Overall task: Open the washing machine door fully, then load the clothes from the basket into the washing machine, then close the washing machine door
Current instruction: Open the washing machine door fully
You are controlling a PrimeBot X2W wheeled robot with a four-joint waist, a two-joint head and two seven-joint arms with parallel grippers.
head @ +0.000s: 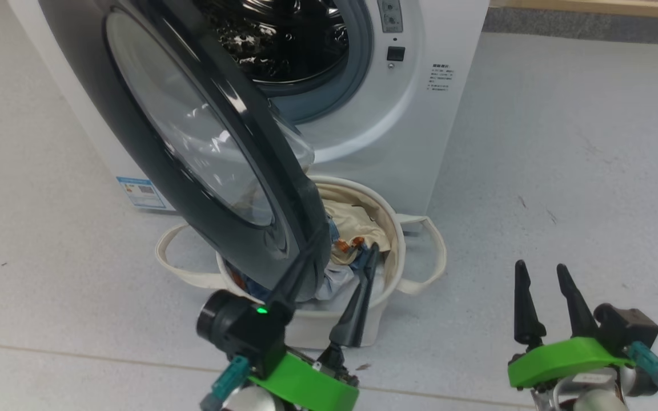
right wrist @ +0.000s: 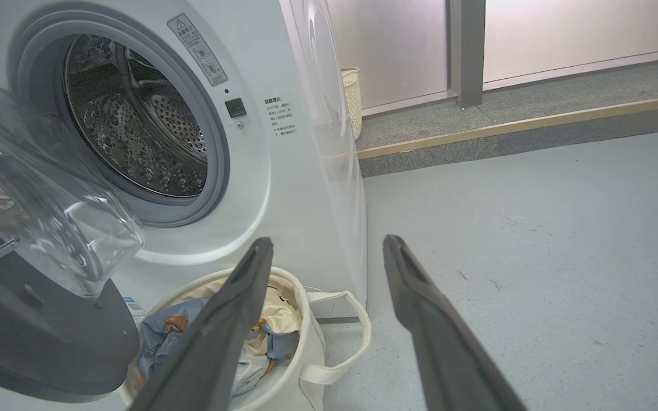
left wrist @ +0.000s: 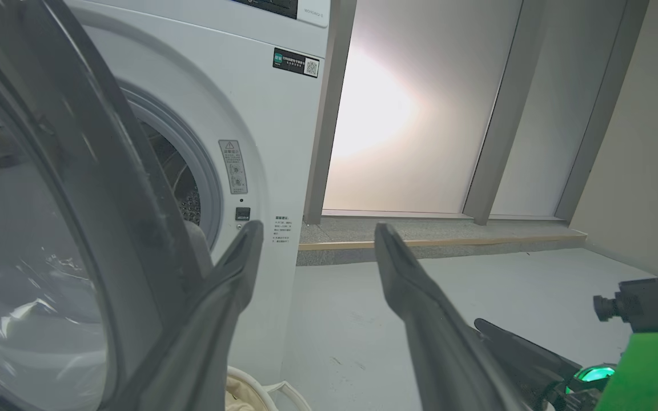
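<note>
The washing machine stands at the back with its steel drum mouth showing. The washing machine door hangs partly open, swung out over the basket; its black rim and glass bowl hide the basket's left half. The clothes, cream and blue fabric, lie inside the basket. My left gripper is open above the basket, its left finger close against the door's rim; I cannot tell if they touch. My right gripper is open and empty over the floor, right of the basket.
Grey floor spreads to the right of the machine. A raised kerb and frosted wall panels lie behind. A small woven bin stands by the machine's far side. The basket's loop handles stick out sideways.
</note>
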